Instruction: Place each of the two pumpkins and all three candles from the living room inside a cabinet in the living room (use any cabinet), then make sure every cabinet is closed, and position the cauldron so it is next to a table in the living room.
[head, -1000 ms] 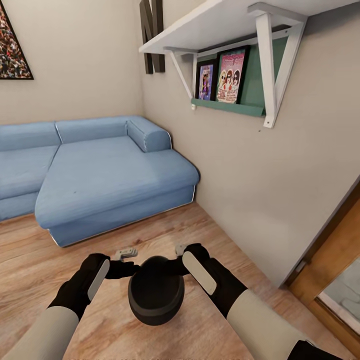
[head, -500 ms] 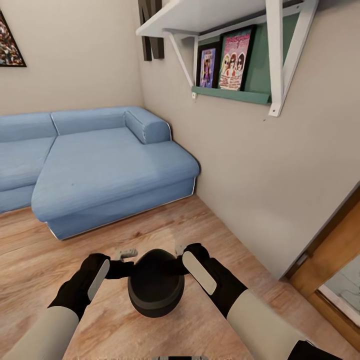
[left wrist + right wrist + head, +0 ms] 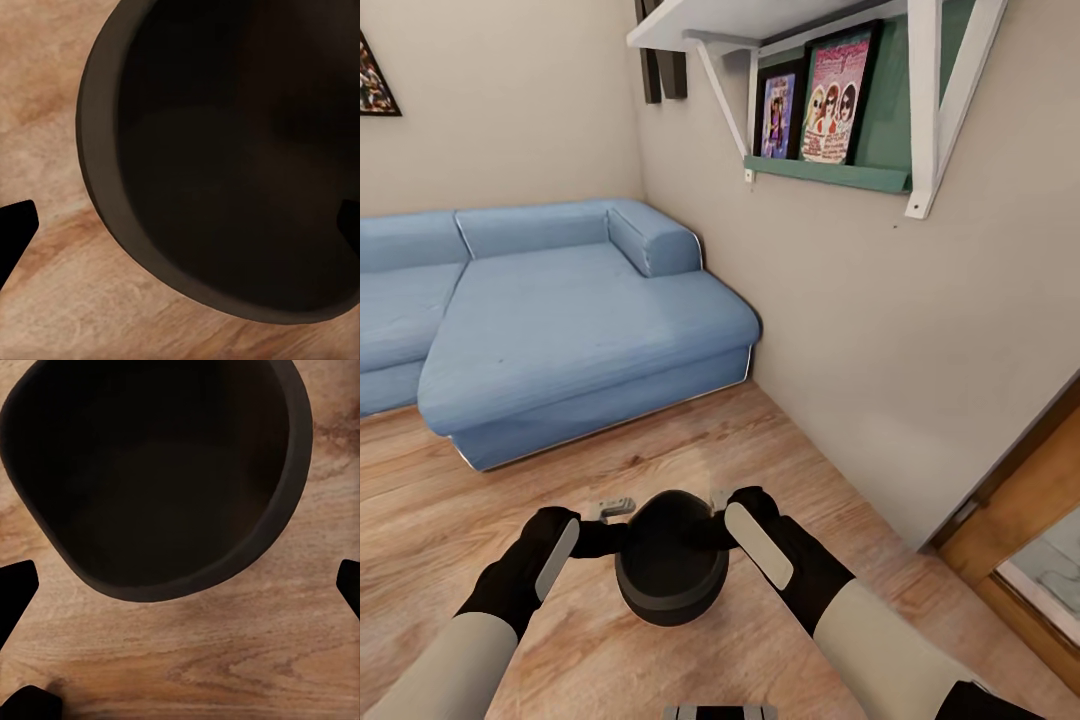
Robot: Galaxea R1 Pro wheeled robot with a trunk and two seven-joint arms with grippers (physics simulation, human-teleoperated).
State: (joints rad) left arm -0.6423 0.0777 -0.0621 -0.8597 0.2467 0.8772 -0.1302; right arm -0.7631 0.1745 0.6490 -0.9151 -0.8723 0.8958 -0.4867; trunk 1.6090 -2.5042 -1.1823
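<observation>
Both grippers, left [image 3: 622,507] and right [image 3: 717,500], pressed the cauldron [image 3: 670,570] from nine and three o'clock; their own opening could not be told. Sofa [image 3: 560,330] lay at eleven.

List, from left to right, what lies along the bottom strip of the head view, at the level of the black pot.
Left claw → cauldron → right claw → wooden door frame at the far right edge.

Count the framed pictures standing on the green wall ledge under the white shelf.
2. A smaller dark-framed picture stands toward the sofa end of the green ledge; a larger pink poster stands beside it. The white bracket could hide more.
</observation>
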